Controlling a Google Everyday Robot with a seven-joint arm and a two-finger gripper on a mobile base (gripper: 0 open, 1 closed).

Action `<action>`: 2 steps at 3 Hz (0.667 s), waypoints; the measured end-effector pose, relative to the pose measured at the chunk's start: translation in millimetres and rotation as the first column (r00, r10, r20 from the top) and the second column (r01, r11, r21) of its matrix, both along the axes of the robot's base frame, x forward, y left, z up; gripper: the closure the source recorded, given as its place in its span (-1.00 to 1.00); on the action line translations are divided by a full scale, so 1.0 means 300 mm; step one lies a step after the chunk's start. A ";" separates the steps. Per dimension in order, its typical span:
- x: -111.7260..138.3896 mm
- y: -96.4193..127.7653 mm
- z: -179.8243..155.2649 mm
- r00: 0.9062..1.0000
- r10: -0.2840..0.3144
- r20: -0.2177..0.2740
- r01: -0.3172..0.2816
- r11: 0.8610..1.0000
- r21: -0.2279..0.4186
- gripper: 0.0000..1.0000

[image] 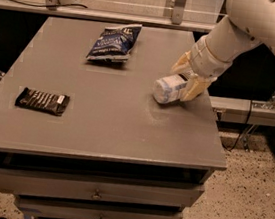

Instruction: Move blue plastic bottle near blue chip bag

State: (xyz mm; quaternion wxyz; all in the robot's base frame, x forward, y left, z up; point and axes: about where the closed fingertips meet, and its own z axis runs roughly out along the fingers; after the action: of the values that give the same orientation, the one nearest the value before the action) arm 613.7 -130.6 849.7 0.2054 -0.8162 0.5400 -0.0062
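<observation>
The blue plastic bottle (166, 89) lies on its side on the right part of the grey table (110, 128). My gripper (180, 83) reaches down from the upper right. Its two yellowish fingers (194, 87) sit on either side of the bottle's far end, closing on it. The bottle still rests on the table top. The blue chip bag (114, 43) lies flat at the back middle of the table, well to the left of and behind the bottle.
A flat black-brown wrapper (42, 101) lies near the table's left edge. The table's right edge runs close to the bottle. Drawers sit below the front edge. A rail (104, 14) runs behind the table.
</observation>
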 end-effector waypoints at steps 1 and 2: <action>0.048 0.019 0.026 1.000 0.005 -0.010 -0.006 1.000 -0.026 0.26; 0.110 0.095 0.093 0.998 0.056 0.013 -0.055 0.998 -0.039 0.72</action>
State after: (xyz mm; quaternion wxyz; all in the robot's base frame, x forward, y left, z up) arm 646.7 -102.1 877.7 0.1938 -0.8345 0.5155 -0.0167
